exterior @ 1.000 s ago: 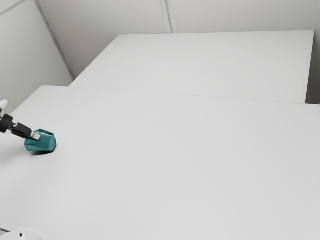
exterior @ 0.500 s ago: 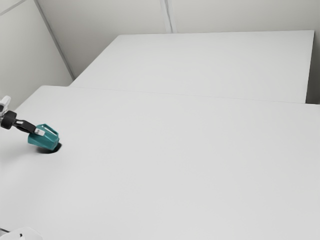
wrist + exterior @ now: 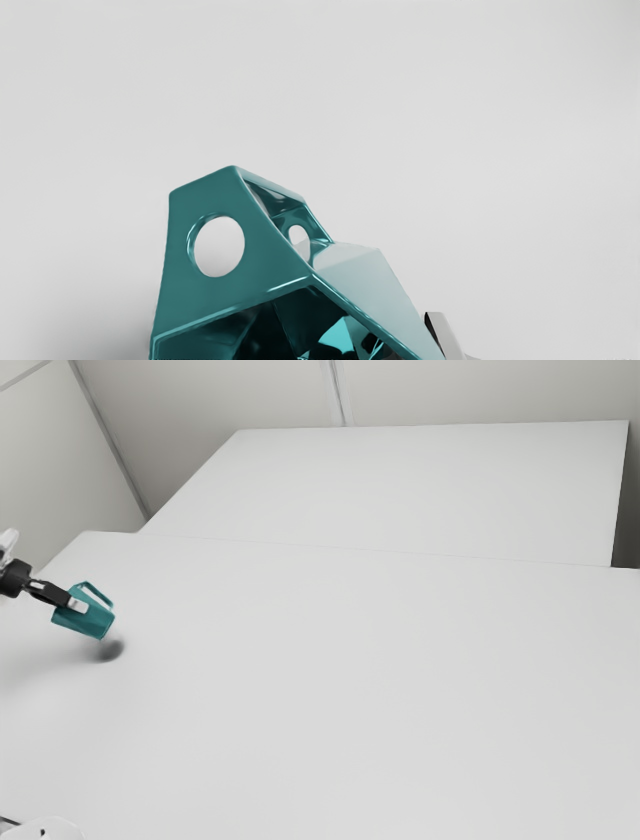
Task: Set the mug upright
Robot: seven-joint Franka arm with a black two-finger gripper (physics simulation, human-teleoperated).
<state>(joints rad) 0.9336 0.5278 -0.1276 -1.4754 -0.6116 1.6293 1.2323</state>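
Grasping the tilted mug [image 3: 85, 623] in the pincer [image 3: 79, 606], raised above the desk [image 3: 340, 690] near its exterior-view-left edge, and likely to topple it if released unlevelled.

The teal mug [image 3: 192, 295] looks smooth and glossy; the pale table [image 3: 350, 690] looks matt.

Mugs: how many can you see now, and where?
1. The mug is in the tool, tilted and raised off the table, toward the exterior view's left edge. The wrist view shows that same mug. I see nothing that could hide another.
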